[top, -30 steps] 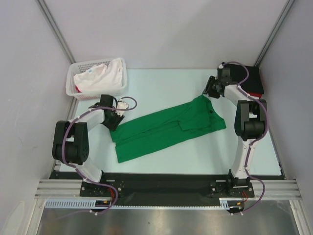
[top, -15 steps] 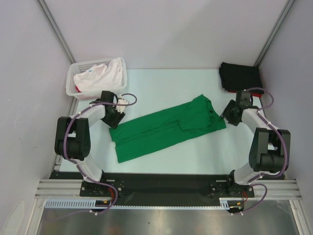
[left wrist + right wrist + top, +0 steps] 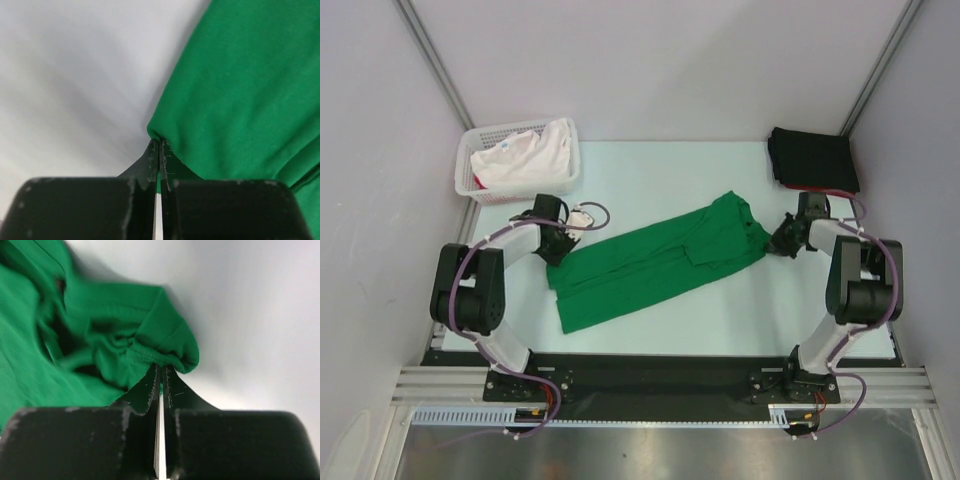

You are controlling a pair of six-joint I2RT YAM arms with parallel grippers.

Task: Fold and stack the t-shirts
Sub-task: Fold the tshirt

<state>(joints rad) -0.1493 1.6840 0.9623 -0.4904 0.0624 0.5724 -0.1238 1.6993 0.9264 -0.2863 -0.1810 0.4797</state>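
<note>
green t-shirt (image 3: 660,262) lies on the counter (image 3: 650,180) stretched between both tools, seemingly folded lengthwise only. left tool (image 3: 159,142) is pressed together on its hem corner; right tool (image 3: 161,367) pinches a bunched edge opposite. beyond the right tool, black tee (image 3: 812,158) sits folded on red tee (image 3: 825,188). white tee (image 3: 525,158) waits in the basket (image 3: 470,190) beyond the left tool.

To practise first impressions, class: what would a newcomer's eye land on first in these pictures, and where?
A bright green t-shirt lies stretched diagonally across the middle of the table, the left fingers pinched shut on its left end and the right fingers on its right end. A white basket of pale clothes sits far left; a folded black t-shirt far right.
</note>
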